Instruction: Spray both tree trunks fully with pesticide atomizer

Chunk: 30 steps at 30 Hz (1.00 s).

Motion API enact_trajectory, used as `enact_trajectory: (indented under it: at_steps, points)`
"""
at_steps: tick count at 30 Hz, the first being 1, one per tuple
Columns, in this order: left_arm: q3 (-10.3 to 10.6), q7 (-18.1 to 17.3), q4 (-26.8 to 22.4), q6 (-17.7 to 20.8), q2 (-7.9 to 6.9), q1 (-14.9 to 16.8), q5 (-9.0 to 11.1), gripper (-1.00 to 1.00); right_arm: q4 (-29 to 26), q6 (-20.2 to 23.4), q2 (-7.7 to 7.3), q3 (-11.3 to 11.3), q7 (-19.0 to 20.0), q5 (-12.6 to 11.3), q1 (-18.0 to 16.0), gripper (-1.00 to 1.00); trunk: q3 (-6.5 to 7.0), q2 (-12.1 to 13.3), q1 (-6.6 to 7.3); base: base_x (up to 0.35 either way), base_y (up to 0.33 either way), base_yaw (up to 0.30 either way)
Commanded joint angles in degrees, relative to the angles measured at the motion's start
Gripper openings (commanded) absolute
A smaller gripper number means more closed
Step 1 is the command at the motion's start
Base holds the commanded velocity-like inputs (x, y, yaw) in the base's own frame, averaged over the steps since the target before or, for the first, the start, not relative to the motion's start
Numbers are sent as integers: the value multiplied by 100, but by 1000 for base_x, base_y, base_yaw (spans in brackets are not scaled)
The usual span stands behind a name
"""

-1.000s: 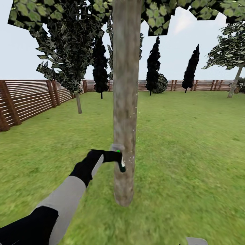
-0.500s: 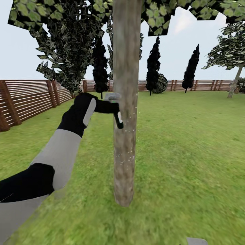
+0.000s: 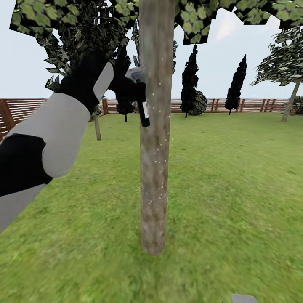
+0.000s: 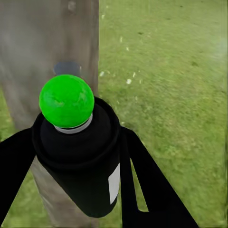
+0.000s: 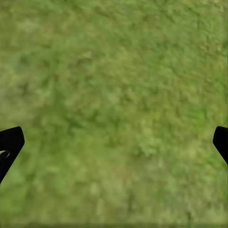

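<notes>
Head view: the left claw (image 3: 134,86) pinches the atomizer (image 3: 142,101) high against the trunk (image 3: 155,126), which is flecked with white specks. Left wrist view: black fingers (image 4: 142,175) flank the atomizer (image 4: 78,152), green dot towards the trunk (image 4: 52,42). Right wrist view: the right claw (image 5: 114,142) is spread wide over grass (image 5: 114,95).

A fenced garden outdoors, rendered in simulation. A wide green lawn (image 3: 235,176) runs back to a brown horizontal-slat wooden fence (image 3: 25,113). A straight grey-brown tree trunk (image 3: 155,168) rises close by under blocky green leaves (image 3: 198,19). Narrow dark columnar trees (image 3: 189,78) stand along the fence, with pale sky (image 3: 219,59) above them.
</notes>
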State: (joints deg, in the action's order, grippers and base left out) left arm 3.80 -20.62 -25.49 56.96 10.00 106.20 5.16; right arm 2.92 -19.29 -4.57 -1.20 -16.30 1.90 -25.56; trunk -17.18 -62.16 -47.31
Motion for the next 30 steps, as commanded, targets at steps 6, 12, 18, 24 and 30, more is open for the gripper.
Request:
enact_trajectory:
  at_steps: [6,12,18,24,30]
  points:
    - [-41,137,774,-9,-498,17,80,-100,24,-40,0,-10,-13,21,-10,100,-7,-6,0,0,0,0]
    - [-43,147,2221,-589,-294,13,99,-100,24,-40,8,-7,-13,21,-10,100,-7,-6,0,0,0,0]
    - [-45,140,2382,-763,0,-225,107,-100,24,-40,8,-4,-13,21,-10,100,-7,-6,0,0,0,0]
    - [-53,153,2384,-1340,0,-1140,76,-100,24,-40,16,-3,-13,23,-10,100,-7,-6,0,0,0,0]
    - [-48,154,2383,-2198,0,-2269,64,-100,24,-40,27,-3,-13,29,-10,100,-7,-6,0,0,0,0]
